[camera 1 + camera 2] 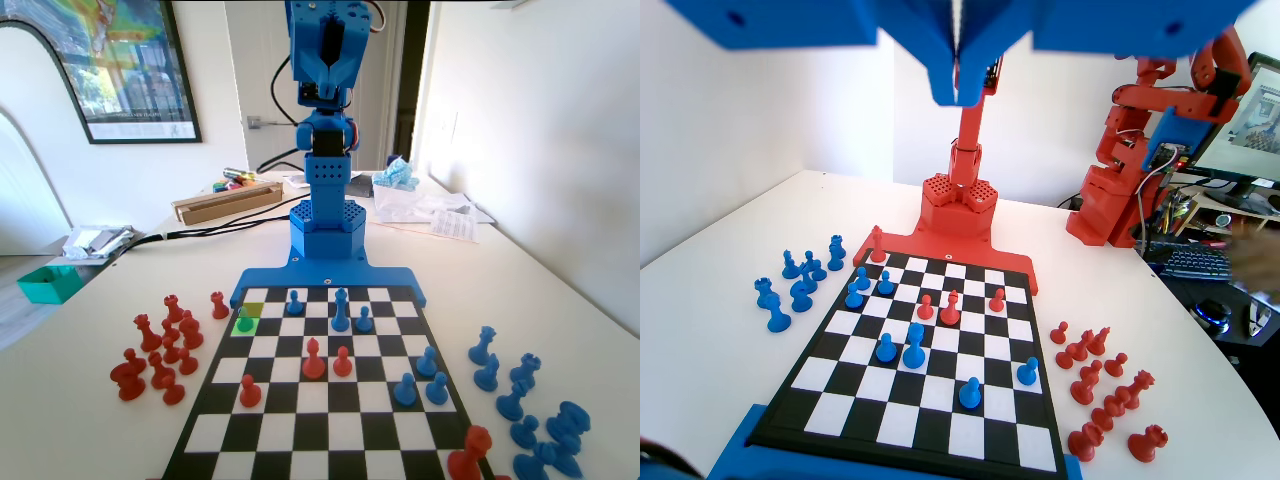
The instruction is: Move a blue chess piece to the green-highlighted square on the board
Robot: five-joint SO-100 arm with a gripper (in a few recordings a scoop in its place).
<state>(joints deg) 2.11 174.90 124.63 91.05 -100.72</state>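
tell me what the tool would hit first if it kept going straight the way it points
Nothing close: the shut tool hangs high with free air ahead. Probably the board eventually, but depth is unclear.

the board (325,400) is plain black and white checks, with one bright lime green-highlighted square (244,324) and a dull yellowish square (254,309) right behind it. a blue chess piece (245,320) on the green looks greenish-tinted. other pieces are blue or red, the table (80,400) white, the gripper (958,60) solid blue.
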